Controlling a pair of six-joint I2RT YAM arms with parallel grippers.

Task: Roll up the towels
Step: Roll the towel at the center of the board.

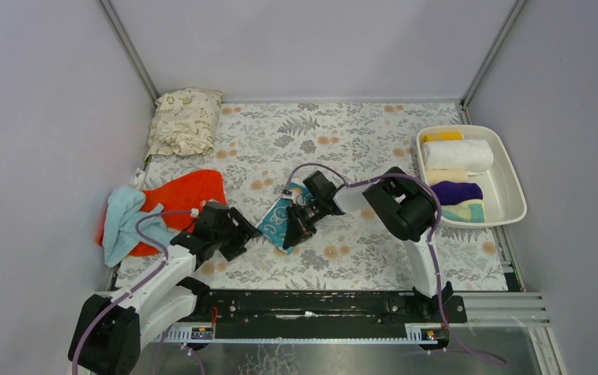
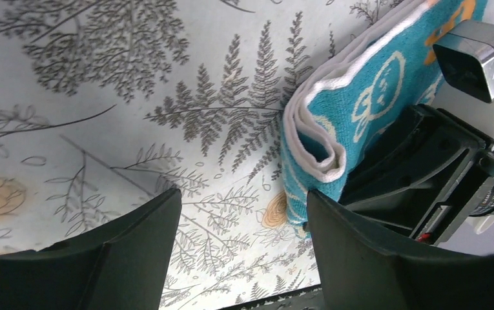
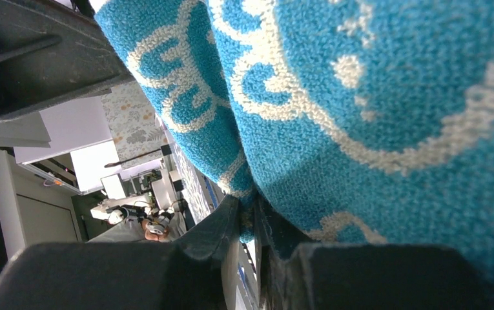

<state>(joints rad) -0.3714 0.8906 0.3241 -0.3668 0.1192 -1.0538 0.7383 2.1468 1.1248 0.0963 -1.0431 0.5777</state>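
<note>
Clamps teal towel (image 2: 360,97) w/ R gripper (image 3: 247,213); holds L gripper (image 2: 244,216) apart, empty, just beside towel's folded end over mat (image 1: 342,141).

Your left hand (image 1: 241,234) open over bare mat (image 1: 342,133), teal towel (image 1: 274,224) just beside its fingertips, right hand (image 1: 302,217) pinching that towel and blocking mid-mat, far mat free, cushion (image 1: 184,121) far left, orange towel (image 1: 190,194) and blue towel (image 1: 122,220) crowding your left, tray (image 1: 517,199) walling your right.
</note>
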